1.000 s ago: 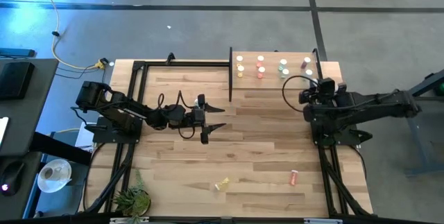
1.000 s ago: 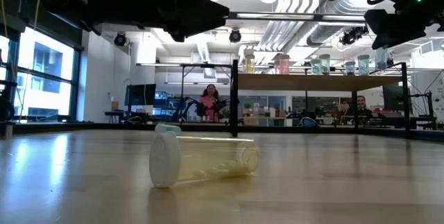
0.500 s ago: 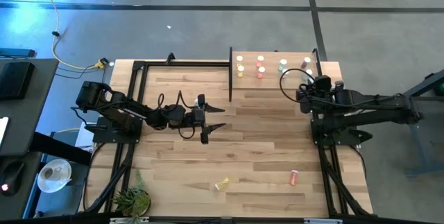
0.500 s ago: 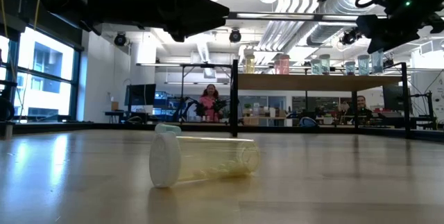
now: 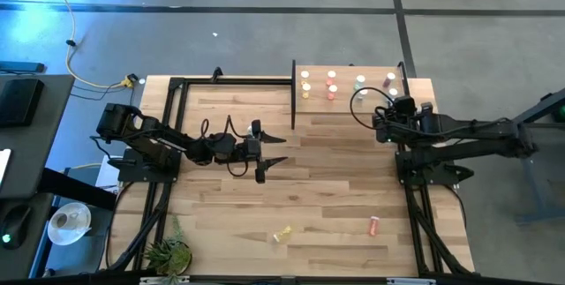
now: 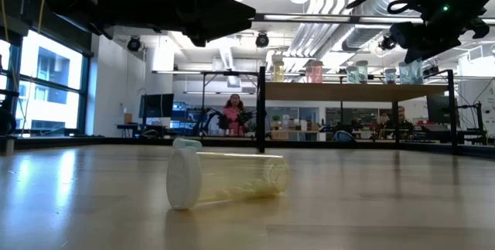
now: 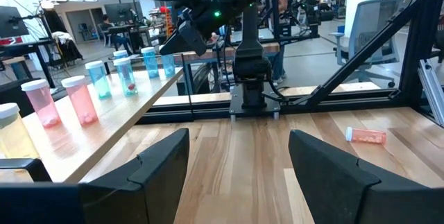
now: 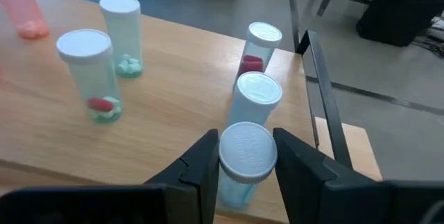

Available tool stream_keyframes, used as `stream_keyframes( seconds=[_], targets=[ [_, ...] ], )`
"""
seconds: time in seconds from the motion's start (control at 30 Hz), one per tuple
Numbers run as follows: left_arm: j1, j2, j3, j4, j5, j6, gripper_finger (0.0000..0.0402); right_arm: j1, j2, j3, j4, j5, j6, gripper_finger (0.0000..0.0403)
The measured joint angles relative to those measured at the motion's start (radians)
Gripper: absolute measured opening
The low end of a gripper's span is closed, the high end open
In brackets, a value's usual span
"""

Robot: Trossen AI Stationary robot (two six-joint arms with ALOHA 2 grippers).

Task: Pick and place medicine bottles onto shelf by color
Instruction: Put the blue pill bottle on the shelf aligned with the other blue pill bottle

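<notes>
My right gripper [image 5: 380, 114] [image 8: 248, 175] is shut on a teal medicine bottle [image 8: 246, 160] with a white cap, over the right part of the shelf [image 5: 318, 83] [image 8: 173, 92]. Yellow [image 5: 305, 82], pink [image 5: 331, 83], teal [image 8: 88, 71] and purplish [image 8: 261, 44] bottles stand upright on the shelf. A yellow bottle [image 5: 283, 234] [image 6: 224, 179] and a pink one [image 5: 373, 225] [image 7: 365, 135] lie on their sides on the tabletop. My left gripper [image 5: 275, 148] [image 7: 239, 161] hangs open and level over the table's middle. My right gripper pinches the teal bottle between its two fingers [image 8: 201, 163], at the top of the body just under the white cap [image 8: 248, 151]. The fingers slant downward from the table's right side. The bottle stands upright [image 6: 411, 70]; whether its base touches the shelf I cannot tell.
A dark post [image 6: 261, 107] holds up the shelf's left edge. A black frame rail [image 8: 326, 106] runs along the shelf's right side. A small plant [image 5: 168, 251] stands at the near left corner. People sit in the room beyond the table.
My right gripper has gone a little toward the table's left along the shelf's near side, turning slightly, with the teal bottle still upright between its fingers. My left arm has kept still.
</notes>
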Motion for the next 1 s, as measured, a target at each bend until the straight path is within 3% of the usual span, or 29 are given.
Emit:
stream_keyframes(
  seconds=[0.47, 1.0],
  targets=[
    [0.0, 0.0, 0.0, 0.0, 0.0, 0.0, 0.0239, -0.029, 0.002, 0.0, 0.005, -0.038, 0.0, 0.0142],
    [0.0, 0.0, 0.0, 0.0, 0.0, 0.001, 0.0239, -0.029, 0.001, 0.0, 0.005, 0.014, -0.008, 0.0165]
  ],
)
